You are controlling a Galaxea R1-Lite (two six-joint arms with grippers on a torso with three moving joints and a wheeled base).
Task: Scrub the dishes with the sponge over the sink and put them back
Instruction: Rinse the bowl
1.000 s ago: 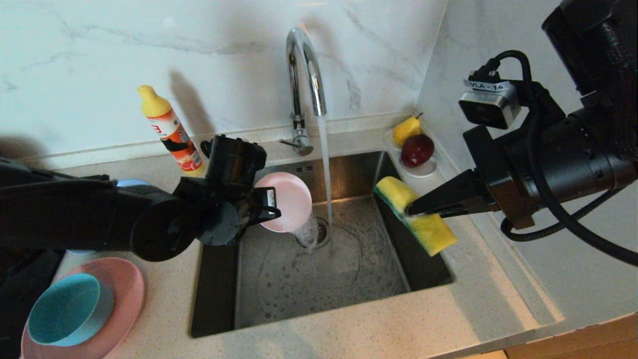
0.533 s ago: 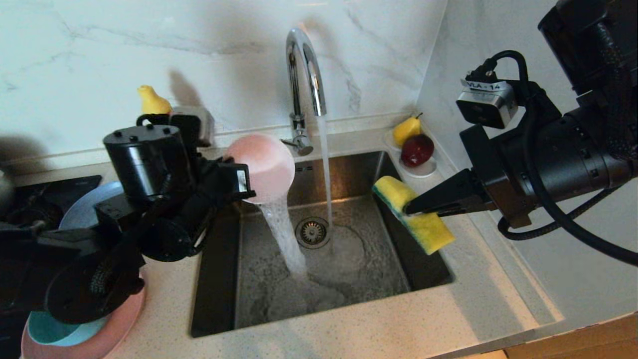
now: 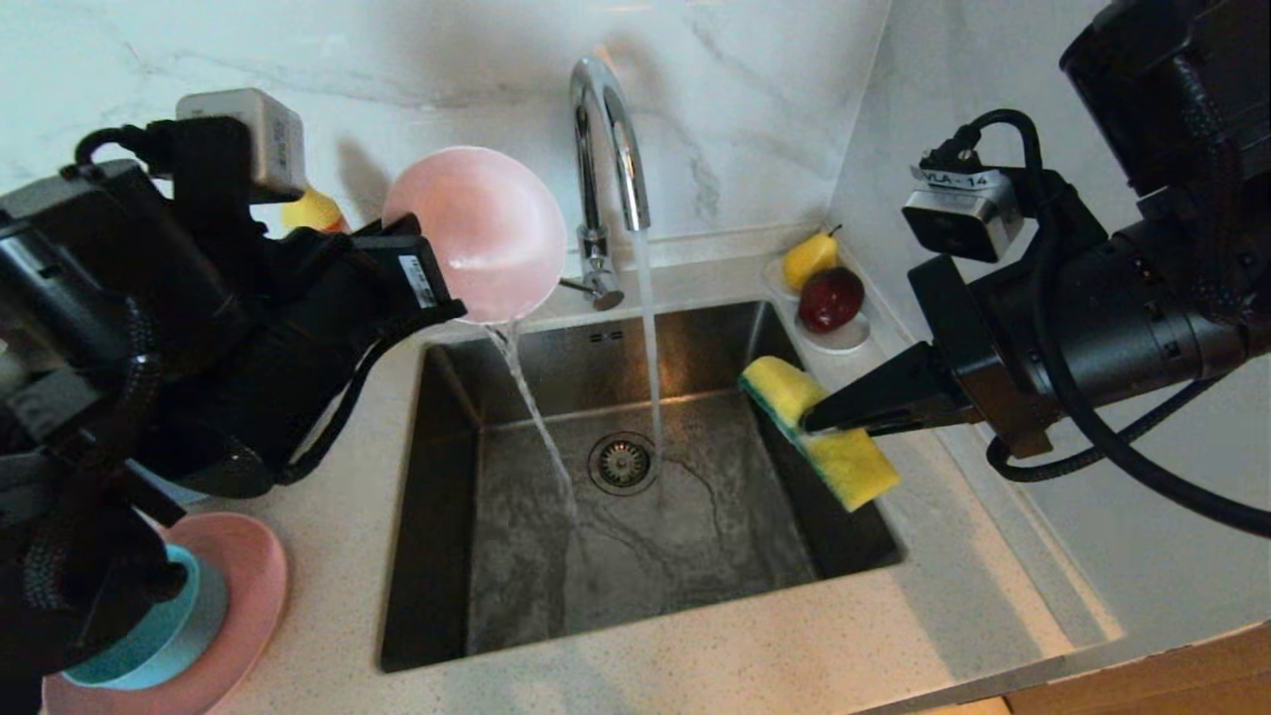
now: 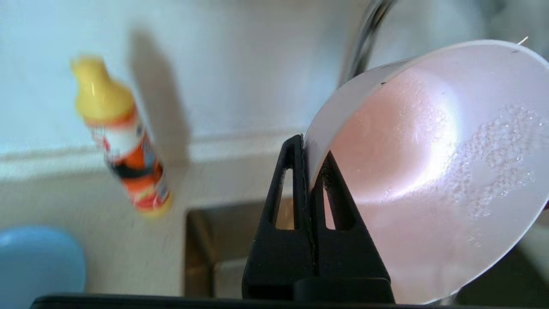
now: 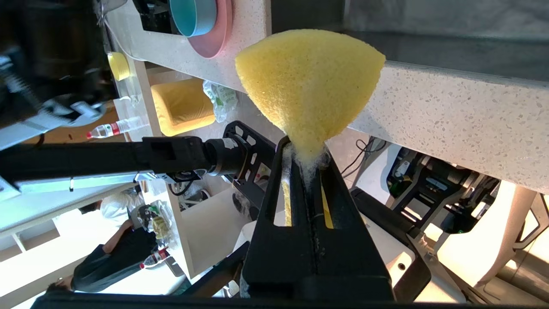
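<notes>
My left gripper (image 3: 437,288) (image 4: 306,148) is shut on the rim of the pale pink-white bowl (image 3: 477,233) (image 4: 429,163). The bowl is raised above the back left corner of the sink (image 3: 695,541) and tipped, and a thin stream of water runs from it into the basin. Suds cling to its inside. Over the sink's right edge, my right gripper (image 3: 809,422) (image 5: 304,148) is shut on the yellow sponge (image 3: 819,432) (image 5: 309,81). The teal bowl (image 3: 149,636) sits on the pink plate (image 3: 238,586) at the front left. A blue-grey plate (image 4: 38,262) lies on the counter left of the sink.
The faucet (image 3: 606,149) runs a stream onto the basin floor beside the drain (image 3: 623,462). A detergent bottle (image 4: 120,141) stands at the back wall behind my left arm. A white saucer (image 3: 844,338) with a pear (image 3: 809,258) and an apple (image 3: 832,298) sits at the back right corner.
My left arm has lifted the bowl out of the basin, up and to the left, and rolled it over so water pours out. The right arm and sponge have stayed put.
</notes>
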